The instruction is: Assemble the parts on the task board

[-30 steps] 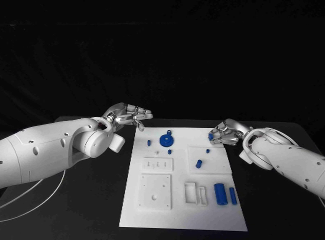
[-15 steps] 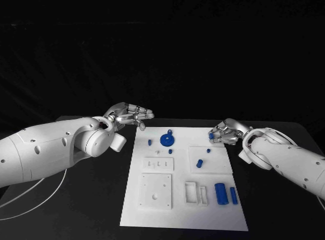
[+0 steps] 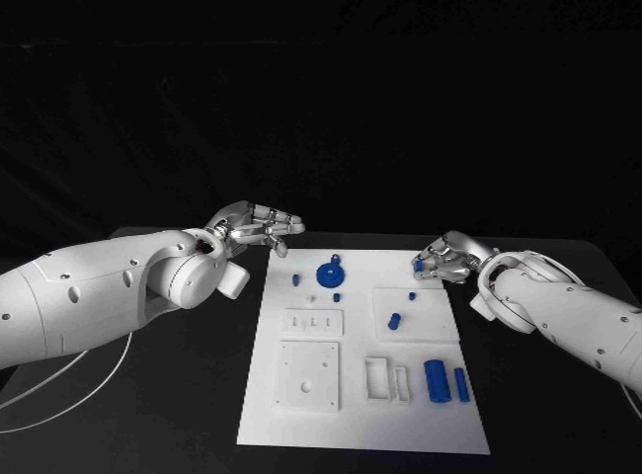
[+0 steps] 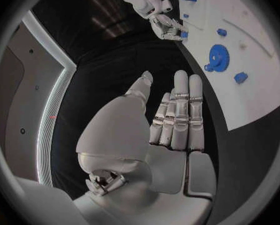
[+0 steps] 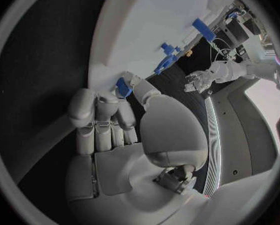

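A small blue part (image 5: 122,87) is pinched in the right hand (image 3: 445,263), the left hand (image 3: 259,228) is held spread and empty, and most parts (image 3: 436,380) are left loose on the board (image 3: 407,425).

A white rectangular task board (image 3: 363,395) lies on the black counter (image 3: 193,395). A blue gear-like round part (image 3: 327,275) stands near its far end, a small blue peg (image 3: 392,322) sits mid-board, and two blue cylinders (image 3: 437,382) lie near the right edge. The left hand (image 3: 262,228) hovers off the board's far left corner, fingers (image 3: 280,243) mostly extended. The right hand (image 3: 443,262) sits at the far right corner, apparently pinching a small blue piece (image 3: 418,268).
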Motion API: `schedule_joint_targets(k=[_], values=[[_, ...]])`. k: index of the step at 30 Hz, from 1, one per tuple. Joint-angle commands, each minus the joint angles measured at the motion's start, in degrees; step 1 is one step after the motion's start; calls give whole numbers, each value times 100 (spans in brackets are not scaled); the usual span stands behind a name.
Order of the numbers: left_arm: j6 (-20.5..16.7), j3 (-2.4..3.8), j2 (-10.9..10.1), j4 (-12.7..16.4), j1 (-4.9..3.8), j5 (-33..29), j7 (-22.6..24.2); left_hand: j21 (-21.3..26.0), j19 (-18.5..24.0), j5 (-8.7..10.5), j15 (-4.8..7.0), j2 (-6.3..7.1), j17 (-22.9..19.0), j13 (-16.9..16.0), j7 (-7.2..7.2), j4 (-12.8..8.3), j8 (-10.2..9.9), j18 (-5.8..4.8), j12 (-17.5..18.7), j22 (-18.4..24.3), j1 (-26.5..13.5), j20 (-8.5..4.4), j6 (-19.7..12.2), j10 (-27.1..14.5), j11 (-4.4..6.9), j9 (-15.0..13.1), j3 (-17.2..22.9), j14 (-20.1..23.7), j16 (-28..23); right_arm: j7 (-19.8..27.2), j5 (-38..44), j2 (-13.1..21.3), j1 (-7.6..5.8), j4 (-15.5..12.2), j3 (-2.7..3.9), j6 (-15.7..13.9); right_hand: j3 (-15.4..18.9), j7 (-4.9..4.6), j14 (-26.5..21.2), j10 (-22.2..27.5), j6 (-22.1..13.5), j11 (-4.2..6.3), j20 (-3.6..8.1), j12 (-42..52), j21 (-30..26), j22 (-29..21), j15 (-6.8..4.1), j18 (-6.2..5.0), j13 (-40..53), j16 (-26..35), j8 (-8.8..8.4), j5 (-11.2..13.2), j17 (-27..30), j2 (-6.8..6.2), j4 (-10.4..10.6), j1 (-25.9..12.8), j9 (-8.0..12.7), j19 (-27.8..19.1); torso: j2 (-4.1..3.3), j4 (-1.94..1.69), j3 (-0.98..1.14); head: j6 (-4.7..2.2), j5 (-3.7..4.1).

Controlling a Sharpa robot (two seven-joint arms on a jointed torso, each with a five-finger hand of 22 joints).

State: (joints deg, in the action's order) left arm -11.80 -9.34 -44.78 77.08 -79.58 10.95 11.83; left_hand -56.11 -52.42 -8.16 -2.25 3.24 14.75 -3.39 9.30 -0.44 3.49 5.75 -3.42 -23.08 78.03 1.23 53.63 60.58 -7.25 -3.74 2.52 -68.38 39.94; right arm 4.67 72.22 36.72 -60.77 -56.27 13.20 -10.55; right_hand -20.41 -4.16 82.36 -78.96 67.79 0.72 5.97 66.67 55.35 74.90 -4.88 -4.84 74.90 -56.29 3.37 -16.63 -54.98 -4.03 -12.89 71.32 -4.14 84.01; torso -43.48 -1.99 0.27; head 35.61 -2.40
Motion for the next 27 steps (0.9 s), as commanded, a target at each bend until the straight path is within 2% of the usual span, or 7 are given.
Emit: schedule_joint_targets(k=[1,4,13,18,23,26,27], values=[[92,5,6,18,-3,13,16,-35,9,11,-6,-12,3,-8,-16,12,23,98,-14,5,-17,15,20,-38,5,-3,17,3,-22,73,-65,-12,10,6,-4,-74,-27,36,-3,15,251,50,62,-37,-36,670,-60,81,193,37,52,53,14,113,-11,11,-62,346,2,3,1,4,1],[92,5,5,18,-3,14,15,-35,9,11,-6,-12,3,-8,-16,12,23,98,-14,5,-17,15,20,-38,5,-3,17,3,-22,101,-93,-15,10,1,-4,-157,-11,71,-6,11,411,74,83,-54,-35,673,-78,101,182,49,33,49,18,125,-38,9,-119,345,5,1,0,9,-3],[61,5,7,2,-3,22,-12,-45,2,20,10,-48,7,-6,-10,9,22,91,-10,4,-24,-2,34,135,38,-3,-9,-6,-15,71,-122,9,10,-105,-3,-434,37,85,5,5,432,95,105,-66,-23,677,-91,114,179,62,28,54,14,147,-69,-3,-180,354,15,13,5,-1,3],[122,6,-9,4,-5,186,-239,-164,-85,64,144,-156,118,-10,-159,76,30,41,-16,-57,-161,-121,435,917,251,-14,-127,-115,185,-28,-64,146,7,-417,21,-366,47,86,7,8,428,98,105,-72,-30,675,-90,112,177,63,28,44,12,150,-68,-7,-185,355,36,26,11,-28,17],[108,10,27,-11,-17,377,-514,-434,-294,88,387,-223,346,-48,-370,261,41,-37,-56,-204,-329,-354,910,1901,566,-47,-223,-473,540,-172,17,239,-4,-733,81,-265,56,80,7,10,403,95,104,-79,-34,673,-90,109,175,70,25,51,12,146,-90,9,-188,354,87,57,4,-66,8],[82,11,92,-56,-29,478,-676,-716,-474,-49,579,-253,672,-174,-469,354,44,-78,-322,-362,-483,-541,1069,2515,765,-81,-310,-827,1049,-274,75,255,-15,-886,96,-215,46,72,8,10,378,90,102,-79,-30,674,-86,107,176,74,24,73,12,153,-94,8,-183,355,135,69,14,-68,4],[85,11,124,-77,-35,533,-765,-864,-492,-48,659,-269,946,-332,-508,358,24,-128,-608,-460,-532,-640,1145,2538,827,-120,-360,-835,1446,-327,103,256,-21,-948,100,-198,42,71,7,7,370,89,100,-73,-35,673,-85,107,179,78,25,88,14,154,-96,7,-181,354,145,67,16,-79,8]])
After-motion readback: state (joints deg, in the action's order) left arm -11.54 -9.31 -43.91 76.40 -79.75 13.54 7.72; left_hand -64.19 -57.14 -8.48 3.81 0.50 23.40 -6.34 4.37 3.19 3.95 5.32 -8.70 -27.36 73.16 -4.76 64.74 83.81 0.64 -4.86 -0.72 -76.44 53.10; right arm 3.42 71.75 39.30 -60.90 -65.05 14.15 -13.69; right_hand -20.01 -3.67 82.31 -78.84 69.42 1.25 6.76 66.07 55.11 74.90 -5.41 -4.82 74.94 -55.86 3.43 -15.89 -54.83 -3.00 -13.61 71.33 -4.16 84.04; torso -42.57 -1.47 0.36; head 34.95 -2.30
